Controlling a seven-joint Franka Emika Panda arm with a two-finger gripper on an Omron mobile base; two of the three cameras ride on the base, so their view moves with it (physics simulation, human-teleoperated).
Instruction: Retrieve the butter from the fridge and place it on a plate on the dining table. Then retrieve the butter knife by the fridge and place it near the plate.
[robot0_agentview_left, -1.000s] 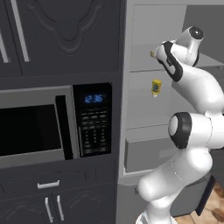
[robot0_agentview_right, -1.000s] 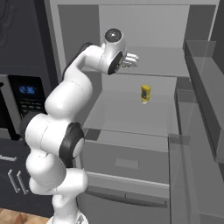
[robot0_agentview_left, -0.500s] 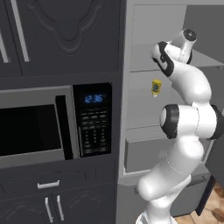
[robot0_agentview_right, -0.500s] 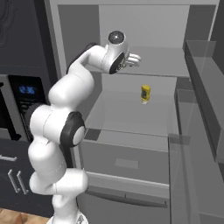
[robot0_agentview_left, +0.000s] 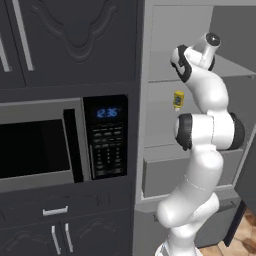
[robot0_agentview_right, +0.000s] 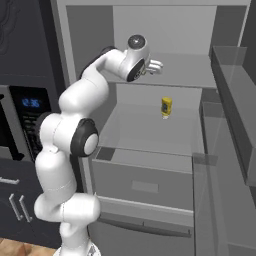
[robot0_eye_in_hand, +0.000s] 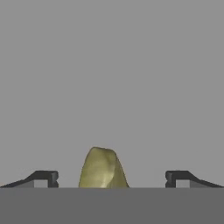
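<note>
Two dark finger tips stand wide apart in the hand view, and the dull yellow-olive stick of butter (robot0_eye_in_hand: 103, 168) sits between them, nearer the left tip, touching neither — the white arm's two-finger gripper (robot0_agentview_right: 156, 65) is spread and holds nothing. From the right base view the hand reaches in over the upper pale grey shelf (robot0_agentview_right: 185, 75) of the open grey brushed-metal fridge (robot0_agentview_right: 150, 165), so the butter most likely lies on that shelf; it is hidden there behind the hand.

Butter of this kind should be light but soft and greasy: a hard squeeze would dent it, and a loose one could let it slide. The best hold looks to be across the narrow sides, around the middle of its length, with the tips low against the shelf.

One shelf down stands a short upright yellow squeeze bottle with a dark label (robot0_agentview_right: 166, 107), well apart from the hand and no part of this job. Left of the fridge, the black-fronted microwave with a blue clock (robot0_agentview_left: 107, 135) is set in dark cabinetry — the shelf itself is smooth, flat and pale.
</note>
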